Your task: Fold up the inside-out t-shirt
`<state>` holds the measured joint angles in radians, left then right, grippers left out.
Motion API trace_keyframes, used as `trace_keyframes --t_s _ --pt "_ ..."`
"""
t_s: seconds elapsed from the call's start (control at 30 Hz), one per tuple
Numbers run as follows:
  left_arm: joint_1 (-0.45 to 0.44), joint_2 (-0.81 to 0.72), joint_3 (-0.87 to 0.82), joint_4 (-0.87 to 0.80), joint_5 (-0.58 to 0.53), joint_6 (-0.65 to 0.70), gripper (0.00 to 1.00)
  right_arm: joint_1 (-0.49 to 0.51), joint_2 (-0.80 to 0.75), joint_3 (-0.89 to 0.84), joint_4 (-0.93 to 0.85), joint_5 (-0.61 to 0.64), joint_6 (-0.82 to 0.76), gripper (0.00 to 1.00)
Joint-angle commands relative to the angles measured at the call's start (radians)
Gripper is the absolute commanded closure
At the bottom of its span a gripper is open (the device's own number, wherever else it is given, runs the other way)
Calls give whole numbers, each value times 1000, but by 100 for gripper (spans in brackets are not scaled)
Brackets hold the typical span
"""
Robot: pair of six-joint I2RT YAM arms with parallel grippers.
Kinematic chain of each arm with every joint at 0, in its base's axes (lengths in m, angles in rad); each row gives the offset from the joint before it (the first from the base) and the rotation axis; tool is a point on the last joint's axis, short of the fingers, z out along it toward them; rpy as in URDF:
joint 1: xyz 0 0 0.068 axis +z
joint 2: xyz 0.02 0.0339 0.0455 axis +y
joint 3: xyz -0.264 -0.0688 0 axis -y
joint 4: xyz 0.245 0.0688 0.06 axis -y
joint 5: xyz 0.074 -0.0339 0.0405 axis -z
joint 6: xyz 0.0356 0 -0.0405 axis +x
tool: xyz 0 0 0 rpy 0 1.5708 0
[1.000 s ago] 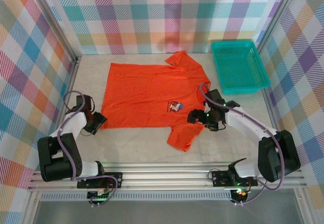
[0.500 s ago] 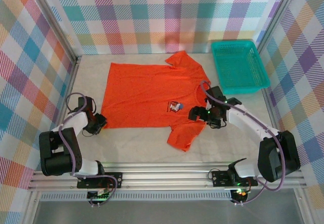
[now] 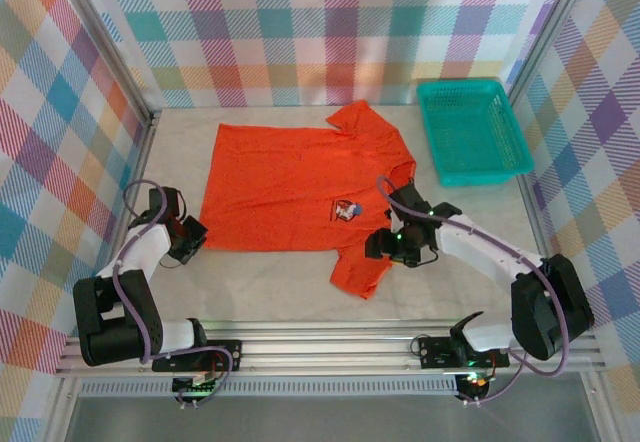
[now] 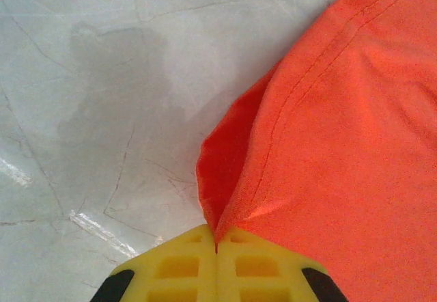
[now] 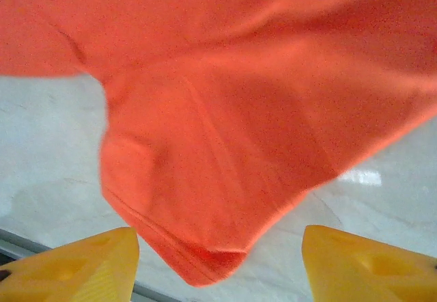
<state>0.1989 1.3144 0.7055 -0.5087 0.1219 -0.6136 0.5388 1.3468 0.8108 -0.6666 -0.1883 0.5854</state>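
Clamped tight within the last second, the left gripper is seen pinching the near left hem corner of the inside-out t-shirt. A second earlier its jaws were parted just beside that corner. In the left wrist view, the stitched hem is drawn into a small raised fold that runs straight into the meeting yellow fingertips of the left gripper.

The right gripper has been brought leftward and nearer, from beside the collar to the top of the near sleeve. In the right wrist view its yellow fingers are held well apart, unclenched, with the sleeve's rounded corner lying between them and untouched by either.

The t-shirt itself has been left where it was, spread flat on the pale marbled table, hem to the left, collar to the right, one sleeve pointing to the far wall and one to the arms.

One garment is counted, bearing one small chest print. One teal basket is set at the far right, just clear of the cloth. Two arms and two grippers are at work.
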Motion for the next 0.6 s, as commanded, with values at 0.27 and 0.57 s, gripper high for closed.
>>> trace_keyframes --t_s 0.27,0.57 --pt "10 -35 20 -51 -1 20 98 -69 -119 -83 -113 72 0 12" --pt "10 -55 13 -67 -3 43 98 -426 -201 -28 -142 -76 -78 7"
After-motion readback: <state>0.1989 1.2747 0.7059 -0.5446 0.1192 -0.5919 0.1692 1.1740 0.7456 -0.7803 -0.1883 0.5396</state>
